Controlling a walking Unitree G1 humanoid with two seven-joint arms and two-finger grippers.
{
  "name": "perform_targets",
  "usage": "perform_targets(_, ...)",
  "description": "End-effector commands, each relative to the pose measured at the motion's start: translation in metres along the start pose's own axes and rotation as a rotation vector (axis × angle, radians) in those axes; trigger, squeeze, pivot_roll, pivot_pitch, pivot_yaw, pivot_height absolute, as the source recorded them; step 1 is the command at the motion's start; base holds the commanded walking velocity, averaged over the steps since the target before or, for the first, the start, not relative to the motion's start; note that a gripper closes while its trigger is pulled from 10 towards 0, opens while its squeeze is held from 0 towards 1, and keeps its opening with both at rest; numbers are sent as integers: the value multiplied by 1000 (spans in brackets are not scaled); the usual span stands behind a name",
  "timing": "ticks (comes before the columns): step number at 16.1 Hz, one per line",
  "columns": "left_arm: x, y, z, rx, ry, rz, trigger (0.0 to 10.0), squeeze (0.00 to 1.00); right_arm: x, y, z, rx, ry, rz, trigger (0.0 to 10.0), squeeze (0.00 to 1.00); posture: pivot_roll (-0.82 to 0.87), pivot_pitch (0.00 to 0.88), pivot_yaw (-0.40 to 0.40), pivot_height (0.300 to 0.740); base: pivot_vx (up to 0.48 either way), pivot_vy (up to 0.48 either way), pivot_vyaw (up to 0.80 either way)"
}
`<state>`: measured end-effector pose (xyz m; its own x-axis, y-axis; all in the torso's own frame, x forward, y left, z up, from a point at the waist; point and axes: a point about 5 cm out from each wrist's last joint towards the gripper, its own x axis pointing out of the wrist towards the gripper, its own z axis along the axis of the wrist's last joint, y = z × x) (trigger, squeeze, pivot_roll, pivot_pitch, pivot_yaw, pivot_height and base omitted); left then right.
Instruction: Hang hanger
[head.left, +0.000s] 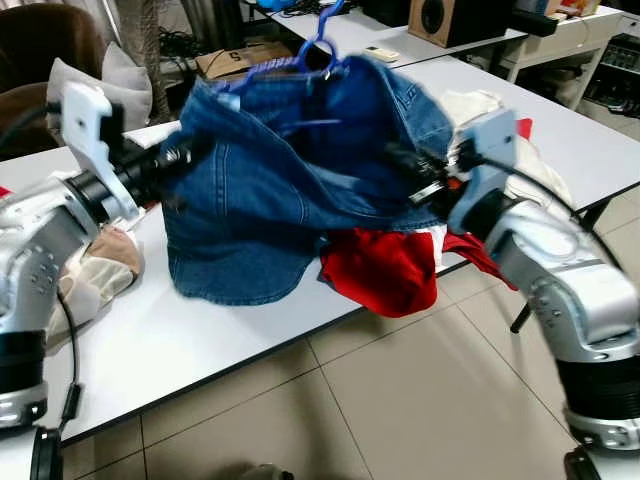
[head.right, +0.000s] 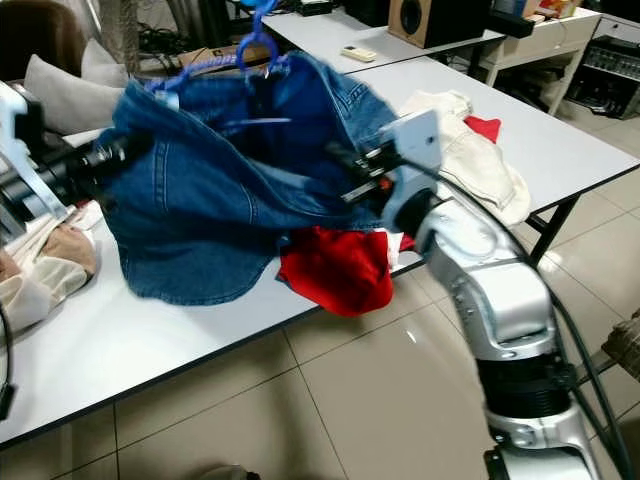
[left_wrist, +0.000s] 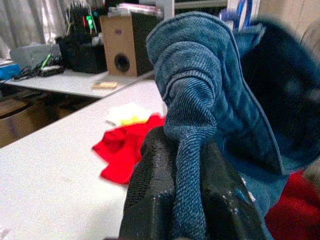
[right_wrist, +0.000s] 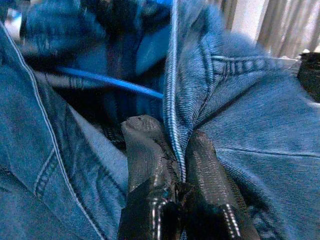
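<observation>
Both arms hold a denim jacket (head.left: 290, 180) up over the white bench (head.left: 200, 330). The left gripper (left_wrist: 186, 150) is clamped on a fold of denim, the cloth pinched tight between its two black fingers (left_wrist: 152, 180); in the head views it meets the jacket's left edge beside the robot's left wrist. The right gripper (right_wrist: 177, 150) is likewise closed on the jacket, a stitched seam running between its fingers (right_wrist: 145, 150), and in the head views it reaches into the garment's right side. A blue hanger (head.left: 315, 45) sits inside the jacket: its hook rises above the collar, its shoulders show at the jacket's top edge, and its thin crossbar (right_wrist: 110, 82) runs across the dark inside of the jacket. The jacket's lower hem hangs down to the bench top and overlaps a red cloth (head.left: 385, 270) lying at the bench's near edge. Behind the right arm lies a cream garment (head.right: 480, 160). Near the left arm rests a beige cloth (head.left: 95, 275). A second bench further back carries a wooden speaker (head.right: 425, 20) and a small remote (head.right: 360, 53). The floor (head.left: 400, 400) is pale tile.
</observation>
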<state>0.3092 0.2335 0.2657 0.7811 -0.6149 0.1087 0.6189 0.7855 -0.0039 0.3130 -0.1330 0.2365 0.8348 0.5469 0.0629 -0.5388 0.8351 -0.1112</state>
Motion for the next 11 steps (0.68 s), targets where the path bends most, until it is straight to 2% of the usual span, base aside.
perform_targets(1,-2,-2,23,-20,-114,-6,0,0,-1,3,-8,-23,30,6,8667,0,-87,0,71,719,0,0,0)
perform_targets(2,-2,-5,24,-43,-133,-44,0,0,0,2,-10,-28,39,3,10000,0,-87,0,71,719,0,0,0)
perform_targets(3,-2,-12,25,-82,-149,-114,0,0,0,0,-14,-30,49,-2,10000,0,-89,0,75,719,0,0,0)
perform_targets(4,-5,-24,27,-139,-165,-235,0,0,0,-8,-17,-19,45,-27,10000,627,-89,0,75,719,0,0,0)
perform_targets(5,-7,-26,27,-137,-159,-251,0,0,-1,-11,-15,-17,28,-33,10000,1000,-89,0,75,719,0,0,0)
perform_targets(6,-8,-26,26,-128,-148,-251,0,0,-2,-12,-13,-16,11,-29,10000,1000,-89,0,75,719,0,0,0)
perform_targets(7,-8,-22,23,-78,-124,-208,0,0,-5,-14,-6,-11,-29,3,10000,1000,-88,0,73,719,0,0,0)
perform_targets(8,-8,-16,20,-4,-88,-145,0,0,-11,-15,4,-7,-88,59,10000,1000,-88,0,73,719,0,0,0)
perform_targets(9,-9,-12,20,34,-81,-108,0,0,-21,-17,15,-22,-123,138,10000,1000,-91,0,71,719,0,0,0)
perform_targets(11,-10,-7,18,39,-91,-84,0,0,-42,-19,26,-22,-132,259,10000,1000,-96,0,72,719,0,0,0)
